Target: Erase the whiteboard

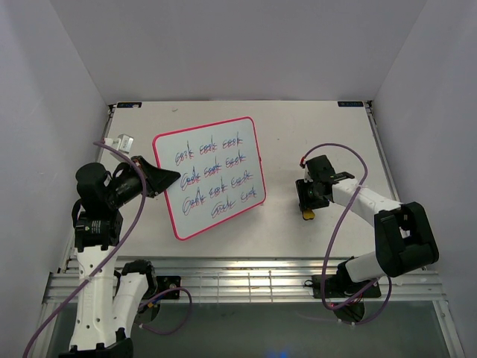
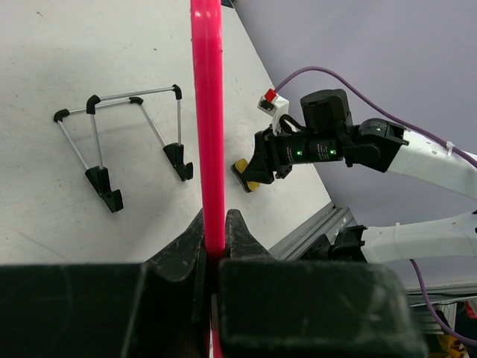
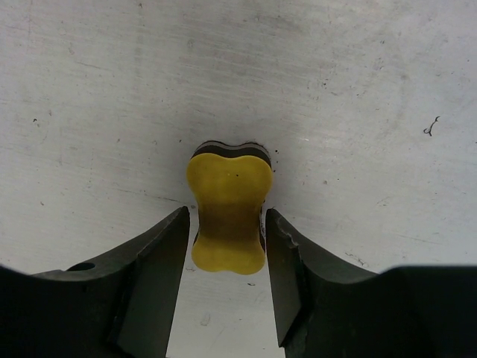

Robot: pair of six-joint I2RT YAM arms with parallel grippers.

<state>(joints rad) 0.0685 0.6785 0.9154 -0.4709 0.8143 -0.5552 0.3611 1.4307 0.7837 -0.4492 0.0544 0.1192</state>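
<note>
The whiteboard [image 1: 212, 175], white with a pink-red frame and rows of blue-red scribbles, is held up tilted at centre-left. My left gripper [image 1: 165, 179] is shut on its left frame edge; in the left wrist view the pink frame [image 2: 206, 112] runs straight up from between the closed fingers of that gripper [image 2: 215, 239]. The yellow eraser [image 3: 229, 205] lies on the table at the right [image 1: 308, 214]. My right gripper [image 3: 227, 246] is open and straddles it, one finger on each side with small gaps. The left wrist view also shows the eraser [image 2: 246, 175] under the right gripper [image 2: 262, 165].
A silver wire stand [image 2: 134, 142] sits on the table behind the board. A metal rail [image 1: 238, 283] runs along the table's near edge. White walls enclose the left, back and right.
</note>
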